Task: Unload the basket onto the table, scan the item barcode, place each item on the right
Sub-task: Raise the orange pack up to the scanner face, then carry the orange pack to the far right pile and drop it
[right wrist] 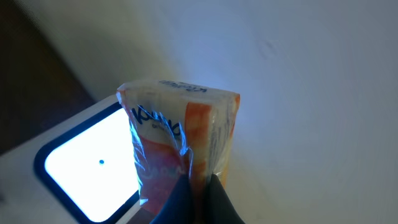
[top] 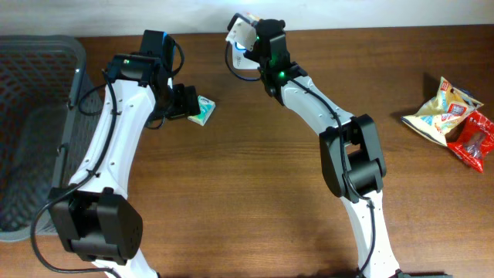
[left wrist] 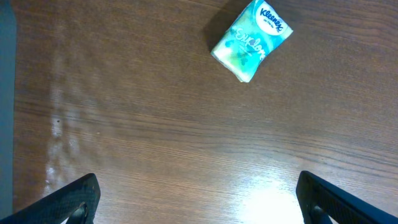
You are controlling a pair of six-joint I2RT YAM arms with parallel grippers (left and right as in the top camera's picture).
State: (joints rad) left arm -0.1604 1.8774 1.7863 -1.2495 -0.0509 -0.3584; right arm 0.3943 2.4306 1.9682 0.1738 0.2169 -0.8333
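Teal pack (left wrist: 252,40), orange pack (right wrist: 208,127), two snack bags (top: 441,110)

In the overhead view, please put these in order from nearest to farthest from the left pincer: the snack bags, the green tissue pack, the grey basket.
Measured from the left pincer:
1. Green tissue pack, just beside the pincer, toward the middle of the table.
2. Grey basket, at the picture's left edge.
3. Snack bags, far away at the picture's right edge.
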